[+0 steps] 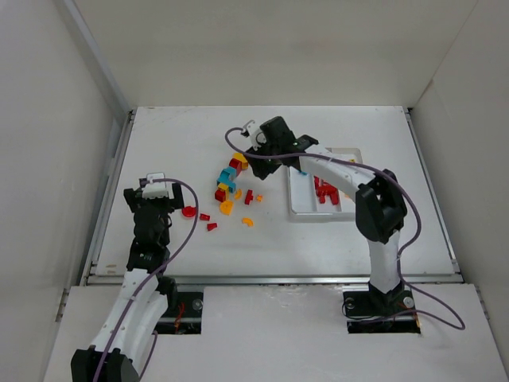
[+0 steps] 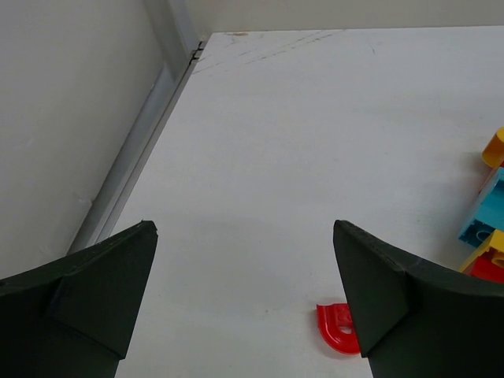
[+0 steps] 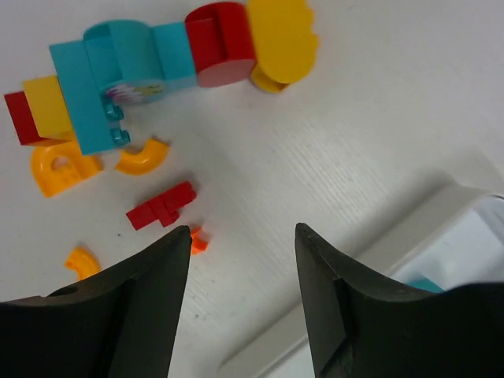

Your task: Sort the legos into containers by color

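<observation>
Glossy plastic legos (image 1: 229, 181) lie heaped left of the white rimmed tray (image 1: 314, 213), which holds red ones. The right gripper (image 3: 242, 230) hangs over the heap, jaws parted and empty. The left gripper (image 2: 244, 228), spread wide, faces the smooth bare table (image 2: 315, 118) beside a red arch (image 2: 337, 327).

You have the legos (image 1: 231, 187) heaped at the middle of the table (image 1: 175, 135), with strays trailing toward 6 o'clock. The tray (image 1: 298, 210) lies at their 3 o'clock with more bricks (image 1: 324, 191) inside. One arch piece (image 1: 188, 211) sits apart at 8 o'clock, beside your left gripper (image 2: 244, 236).
</observation>
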You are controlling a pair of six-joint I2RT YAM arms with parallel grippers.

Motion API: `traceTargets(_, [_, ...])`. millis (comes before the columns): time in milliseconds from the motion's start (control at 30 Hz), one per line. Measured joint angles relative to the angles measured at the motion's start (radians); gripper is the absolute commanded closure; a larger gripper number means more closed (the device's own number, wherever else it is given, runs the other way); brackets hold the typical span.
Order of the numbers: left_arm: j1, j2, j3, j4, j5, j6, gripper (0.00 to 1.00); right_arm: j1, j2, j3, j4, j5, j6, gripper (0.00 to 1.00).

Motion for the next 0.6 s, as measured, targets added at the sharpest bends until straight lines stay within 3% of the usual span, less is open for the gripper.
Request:
traceTargets(200, [0.0,0.0,0.001,-0.008,0.007,0.0,0.07,-0.009,0.114,-0.005,-0.054,-0.111,-0.079,0.35])
traceTargets(600, [0.0,0.0,0.001,-0.013,0.024,0.0,0.06,0.039,0.124,-0.032,-0.092,-0.146,-0.134,0.35])
